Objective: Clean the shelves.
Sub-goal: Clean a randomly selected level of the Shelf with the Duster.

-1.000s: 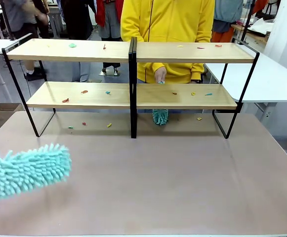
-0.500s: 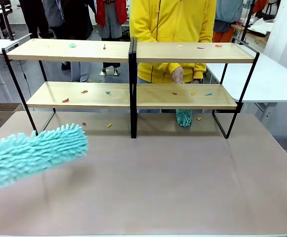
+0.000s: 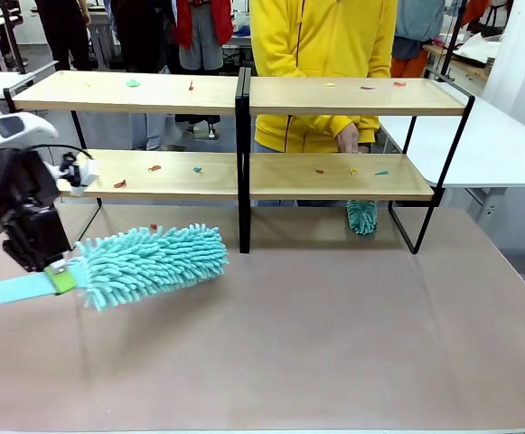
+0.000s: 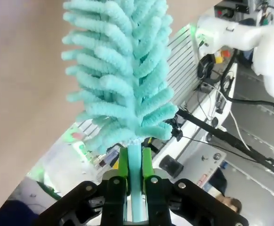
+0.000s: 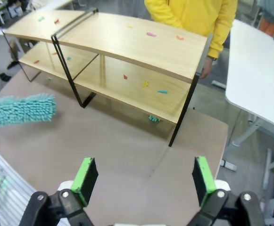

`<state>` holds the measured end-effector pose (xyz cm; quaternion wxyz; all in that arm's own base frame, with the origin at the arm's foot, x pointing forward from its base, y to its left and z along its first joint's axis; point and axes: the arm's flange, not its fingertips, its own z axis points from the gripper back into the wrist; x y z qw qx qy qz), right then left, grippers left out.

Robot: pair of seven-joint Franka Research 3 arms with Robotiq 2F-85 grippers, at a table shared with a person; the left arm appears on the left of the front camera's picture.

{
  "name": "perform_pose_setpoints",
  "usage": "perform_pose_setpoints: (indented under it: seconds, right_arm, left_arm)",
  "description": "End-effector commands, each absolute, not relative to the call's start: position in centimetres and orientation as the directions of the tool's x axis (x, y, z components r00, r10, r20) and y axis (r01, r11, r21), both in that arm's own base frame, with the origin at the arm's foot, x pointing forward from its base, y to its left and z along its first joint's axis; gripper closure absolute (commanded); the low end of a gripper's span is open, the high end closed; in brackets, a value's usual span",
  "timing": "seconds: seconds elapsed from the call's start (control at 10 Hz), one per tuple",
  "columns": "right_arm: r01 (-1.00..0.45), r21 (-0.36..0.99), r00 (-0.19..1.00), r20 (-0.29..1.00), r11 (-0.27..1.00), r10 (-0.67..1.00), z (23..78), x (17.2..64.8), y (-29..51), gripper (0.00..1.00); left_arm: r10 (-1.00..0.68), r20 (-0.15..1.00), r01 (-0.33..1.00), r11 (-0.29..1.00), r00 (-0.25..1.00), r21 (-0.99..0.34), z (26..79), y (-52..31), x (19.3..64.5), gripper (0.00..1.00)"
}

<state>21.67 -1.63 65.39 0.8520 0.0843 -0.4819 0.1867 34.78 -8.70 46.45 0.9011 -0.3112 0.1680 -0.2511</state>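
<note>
Shelves [image 3: 172, 95] stand across the far half of the surface [image 3: 352, 344]. Both boards carry small coloured scraps [image 3: 154, 168], and a few more lie on the surface beneath. Front view: left jaws are clamped on the flat handle of a teal duster [image 3: 149, 262]. Its fluffy head is low over the surface, with the tip just left of the black centre post [image 3: 243, 163] in the picture. One second ago that head sat at the lower left edge. It has since swept up and right toward the rack, and the left arm has come into frame. Behind the rack, a person's hand [image 3: 348, 137], with a small teal duster head [image 3: 362, 217] below it, has slid from the centre toward the right end. Scraps on the boards lie as before. Judgement: approach only, no board wiped by the robot yet; the lower left board looks nearest. Left wrist view: green pads [image 4: 123, 162] pinch the handle [image 4: 135, 157] tight, with the fluffy head straight ahead. Right wrist view: right jaws stand wide apart, holding nothing, high over the surface and looking down on rack and duster.
</note>
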Motion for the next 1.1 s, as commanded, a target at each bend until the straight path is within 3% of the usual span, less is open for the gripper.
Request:
perform_pose_setpoints:
  seconds: [0.0,0.2,0.3,0.6,0.9,1.0]
  right_arm:
    - [-0.410,-0.038,0.461,0.854,0.911,0.243,65.3,21.7,-1.7,0.00]
    - [-0.410,-0.038,0.461,0.854,0.911,0.243,65.3,21.7,-1.7,0.00]
    - [-0.410,-0.038,0.461,0.854,0.911,0.243,65.3,21.7,-1.7,0.00]
    - [-0.410,-0.038,0.461,0.854,0.911,0.243,65.3,21.7,-1.7,0.00]
    - [-0.410,-0.038,0.461,0.854,0.911,0.243,65.3,21.7,-1.7,0.00]
    - [-0.410,-0.038,0.461,0.854,0.911,0.243,65.3,21.7,-1.7,0.00]
  left_arm:
    - [-0.556,-0.104,0.374,0.674,0.825,-0.637,47.1,-7.4,33.2,0.87]
    - [-0.557,-0.156,0.342,0.682,0.816,-0.646,46.1,-8.8,35.3,0.87]
    - [-0.327,-0.106,0.210,0.789,0.939,-0.577,45.6,-10.9,36.7,0.87]
    - [-0.122,-0.058,0.071,0.834,0.991,-0.547,42.4,-13.3,38.3,0.87]
    - [-0.163,-0.019,0.128,0.834,0.986,-0.536,41.5,-14.4,38.7,0.87]
    - [-0.163,0.041,0.160,0.833,0.986,-0.530,41.3,-15.0,39.0,0.95]
